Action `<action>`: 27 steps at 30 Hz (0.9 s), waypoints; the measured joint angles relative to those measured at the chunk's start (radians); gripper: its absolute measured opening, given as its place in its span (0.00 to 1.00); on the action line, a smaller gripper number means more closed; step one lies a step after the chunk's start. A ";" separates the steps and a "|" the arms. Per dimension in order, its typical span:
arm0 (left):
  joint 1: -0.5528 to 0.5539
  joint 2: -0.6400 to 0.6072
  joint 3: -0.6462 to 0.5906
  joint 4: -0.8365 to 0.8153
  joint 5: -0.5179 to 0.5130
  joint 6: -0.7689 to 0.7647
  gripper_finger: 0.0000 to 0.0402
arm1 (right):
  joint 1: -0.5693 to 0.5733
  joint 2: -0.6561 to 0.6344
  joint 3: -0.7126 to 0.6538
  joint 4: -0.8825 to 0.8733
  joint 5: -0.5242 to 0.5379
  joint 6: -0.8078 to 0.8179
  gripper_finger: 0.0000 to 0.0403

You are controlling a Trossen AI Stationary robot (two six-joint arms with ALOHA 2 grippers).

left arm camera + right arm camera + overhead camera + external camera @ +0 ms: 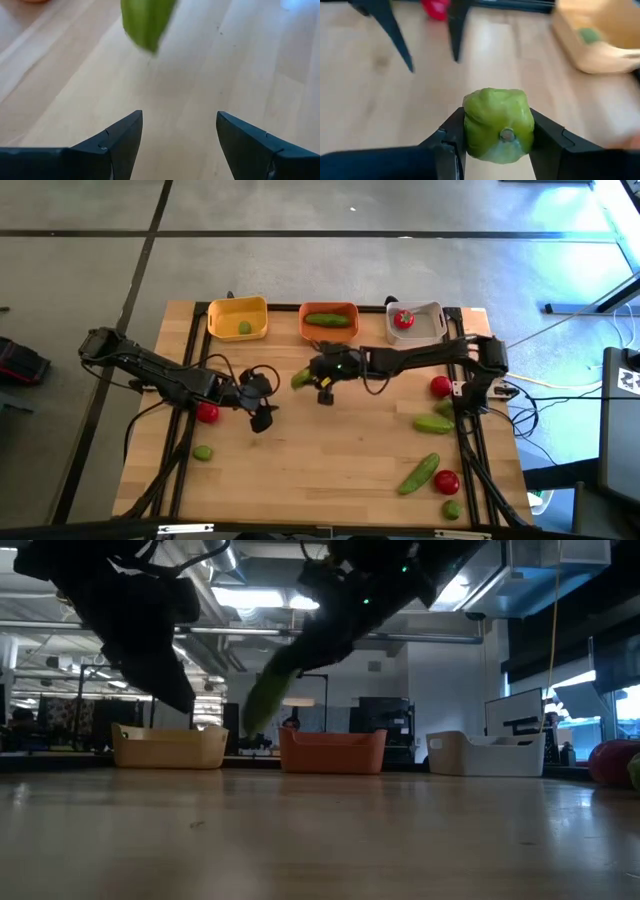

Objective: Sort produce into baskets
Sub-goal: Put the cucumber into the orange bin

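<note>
Green cucumber (496, 125) clamped in right gripper (322, 385) — aloft near orange basket (329, 309), left gripper (179, 135) spread, empty

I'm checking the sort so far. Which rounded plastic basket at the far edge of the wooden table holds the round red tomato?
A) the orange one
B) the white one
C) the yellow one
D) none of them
B: the round red tomato sits inside the white plastic basket, while the yellow basket holds a small light-green lime and the orange basket a long green cucumber.
</note>
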 joint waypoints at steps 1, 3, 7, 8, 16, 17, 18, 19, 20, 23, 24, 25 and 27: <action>0.000 0.000 0.000 0.003 -0.008 0.000 0.62 | -0.008 -0.014 0.000 -0.012 0.020 -0.010 0.35; 0.000 0.000 0.000 0.013 -0.013 -0.001 0.62 | -0.027 -0.039 0.000 -0.067 0.059 -0.030 0.35; -0.001 0.000 0.000 0.016 -0.023 -0.003 0.62 | -0.075 -0.084 0.000 -0.151 0.125 -0.064 0.35; -0.001 0.000 0.000 0.016 -0.023 -0.003 0.62 | -0.088 -0.092 0.000 -0.168 0.142 -0.077 0.35; 0.000 0.000 0.000 0.013 -0.063 -0.003 0.62 | -0.190 -0.120 0.000 -0.235 0.266 -0.140 0.35; 0.000 0.000 0.000 0.014 -0.064 -0.003 0.62 | -0.204 -0.120 0.000 -0.241 0.276 -0.153 0.35; -0.001 0.000 0.000 0.014 -0.067 -0.003 0.62 | -0.217 -0.120 0.000 -0.245 0.279 -0.162 0.35; -0.001 0.000 0.000 0.014 -0.068 -0.003 0.62 | -0.231 -0.120 0.000 -0.246 0.280 -0.175 0.35; 0.000 0.000 0.000 0.014 -0.068 -0.003 0.62 | -0.245 -0.120 0.000 -0.249 0.280 -0.183 0.35; -0.001 0.000 0.000 0.014 -0.081 -0.003 0.62 | -0.285 -0.119 0.000 -0.263 0.279 -0.186 0.35; -0.001 0.000 0.000 0.014 -0.091 -0.002 0.62 | -0.299 -0.119 0.000 -0.263 0.279 -0.186 0.35; -0.001 0.000 0.000 0.014 -0.103 -0.003 0.62 | -0.311 -0.119 0.000 -0.263 0.279 -0.186 0.35; 0.000 0.000 0.000 0.014 -0.114 -0.003 0.62 | -0.335 -0.114 0.000 -0.269 0.266 -0.186 0.35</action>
